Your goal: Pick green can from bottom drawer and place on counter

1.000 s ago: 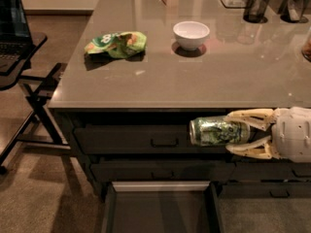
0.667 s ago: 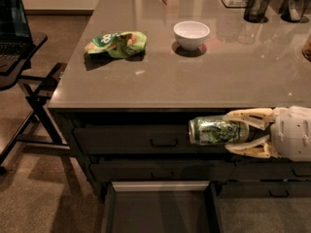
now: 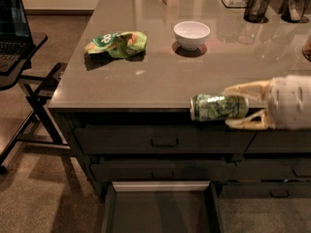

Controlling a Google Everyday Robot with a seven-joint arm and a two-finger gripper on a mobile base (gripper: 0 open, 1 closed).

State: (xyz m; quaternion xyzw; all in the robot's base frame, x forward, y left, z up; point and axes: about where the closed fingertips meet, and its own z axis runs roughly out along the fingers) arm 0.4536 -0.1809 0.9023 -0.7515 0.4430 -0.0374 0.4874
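The green can [image 3: 217,107] lies on its side in my gripper [image 3: 233,106], whose pale fingers [image 3: 245,88] close above and below it. The can hangs at the level of the counter's front edge, right of the middle. The counter [image 3: 160,76] is a glossy grey-beige slab over dark drawer fronts. The bottom drawer [image 3: 160,210] stands pulled open below, with a pale back rim and a bare dark floor.
A green chip bag [image 3: 116,43] and a white bowl [image 3: 191,34] lie on the counter. Dark cups [image 3: 256,6] stand at the back right. A folding stand with a laptop [image 3: 14,28] is at the left of the cabinet.
The gripper has risen with the can, from in front of the top drawer to the counter's edge.
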